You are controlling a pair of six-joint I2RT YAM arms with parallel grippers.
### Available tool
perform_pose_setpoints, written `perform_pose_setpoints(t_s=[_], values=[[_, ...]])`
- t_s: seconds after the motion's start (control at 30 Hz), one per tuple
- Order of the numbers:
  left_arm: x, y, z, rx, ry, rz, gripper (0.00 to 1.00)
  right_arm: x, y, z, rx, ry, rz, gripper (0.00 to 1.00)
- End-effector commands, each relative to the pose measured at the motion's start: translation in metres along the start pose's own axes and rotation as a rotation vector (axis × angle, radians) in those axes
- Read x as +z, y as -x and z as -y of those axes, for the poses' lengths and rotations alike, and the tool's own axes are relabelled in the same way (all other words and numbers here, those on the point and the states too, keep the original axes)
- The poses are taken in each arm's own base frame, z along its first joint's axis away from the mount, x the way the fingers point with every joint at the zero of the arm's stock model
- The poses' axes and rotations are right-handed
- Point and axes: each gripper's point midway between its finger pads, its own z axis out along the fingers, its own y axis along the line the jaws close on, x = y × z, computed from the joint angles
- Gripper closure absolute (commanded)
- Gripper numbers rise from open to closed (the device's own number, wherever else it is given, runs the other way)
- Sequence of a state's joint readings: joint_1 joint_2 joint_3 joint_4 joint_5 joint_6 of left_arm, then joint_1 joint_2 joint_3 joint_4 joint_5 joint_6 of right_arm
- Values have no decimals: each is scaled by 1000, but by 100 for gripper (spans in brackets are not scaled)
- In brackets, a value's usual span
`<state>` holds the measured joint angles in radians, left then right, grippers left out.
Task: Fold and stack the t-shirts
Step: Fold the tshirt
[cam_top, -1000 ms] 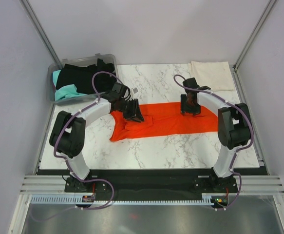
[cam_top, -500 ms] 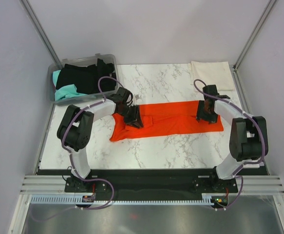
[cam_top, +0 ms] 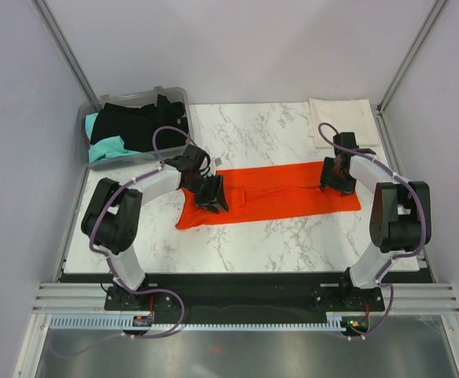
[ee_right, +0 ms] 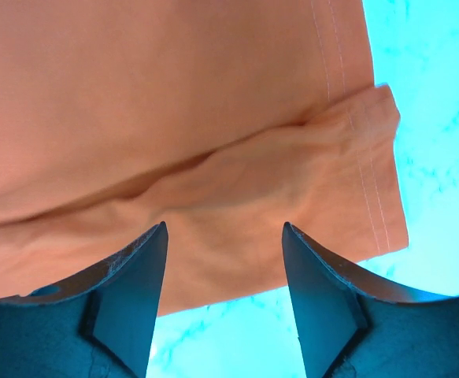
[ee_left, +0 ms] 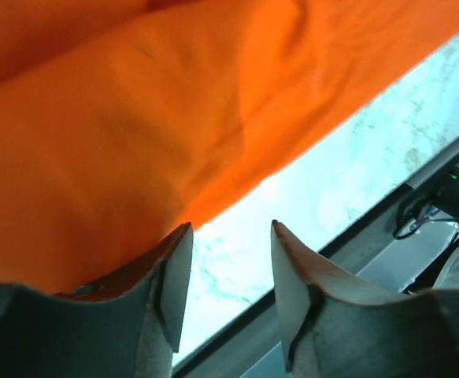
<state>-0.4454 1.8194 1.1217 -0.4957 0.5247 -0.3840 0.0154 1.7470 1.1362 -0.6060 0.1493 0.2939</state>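
Note:
An orange-red t-shirt lies folded into a long band across the middle of the marble table. My left gripper is open and empty over the band's left end; its wrist view shows the orange cloth just beyond the fingertips. My right gripper is open and empty over the band's right end, where the hemmed edge shows. A folded cream-white t-shirt lies at the back right corner. Black and teal t-shirts lie bunched in the bin.
A clear grey plastic bin stands at the back left corner. Bare marble runs between the orange shirt and the table's near edge. Metal frame posts rise at the back corners.
My right gripper has moved a little further right over the band's right part, and the band lies much as before. My left gripper has stayed near the left end, shifting slightly.

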Motion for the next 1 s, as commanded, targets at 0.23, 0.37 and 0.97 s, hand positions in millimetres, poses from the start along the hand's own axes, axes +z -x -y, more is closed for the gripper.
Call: perform_pose_setpoints(t_s=[0.23,0.37,0.97], values=[[-117,13,1,-87,-67,287,44,-68,-15,-84,-1,305,51,36],[-121,6,-37,-275,-89,338,63,-82,-15,-147,47,500,88,48],[-60,-31,-113,-661,36,255,98,-48,-63,-181,50,607,-13,89]])
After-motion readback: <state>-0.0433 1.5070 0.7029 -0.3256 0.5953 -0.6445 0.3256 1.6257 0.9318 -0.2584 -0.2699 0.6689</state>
